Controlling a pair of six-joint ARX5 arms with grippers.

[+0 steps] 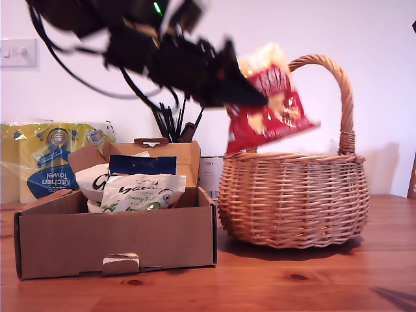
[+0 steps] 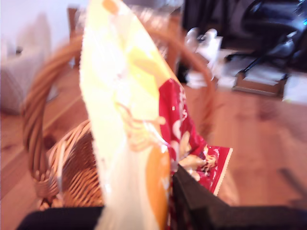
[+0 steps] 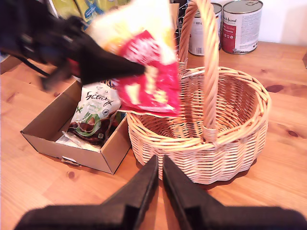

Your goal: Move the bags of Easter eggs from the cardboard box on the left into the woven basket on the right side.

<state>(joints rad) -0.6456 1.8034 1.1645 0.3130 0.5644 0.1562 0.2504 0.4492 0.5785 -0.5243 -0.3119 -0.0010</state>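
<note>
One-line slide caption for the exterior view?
My first pincer carries a red Maltesers bag above the woven basket.

Wooden table point(image 1: 273, 289), cardboard box point(image 1: 117, 244), woven basket point(image 1: 292, 201), kitchen towel pack point(image 1: 45, 159), tins point(image 3: 242, 24)

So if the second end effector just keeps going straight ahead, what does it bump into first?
Probably the woven basket: my second end effector, shut and empty, points at its near wall, though depth is hard to judge.

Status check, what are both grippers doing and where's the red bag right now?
My first gripper shut on the red Maltesers bag, held above the woven basket. My second gripper shut, empty, facing the basket. White Galaxy bag waits in the cardboard box. Basket handle beside the bag.
</note>
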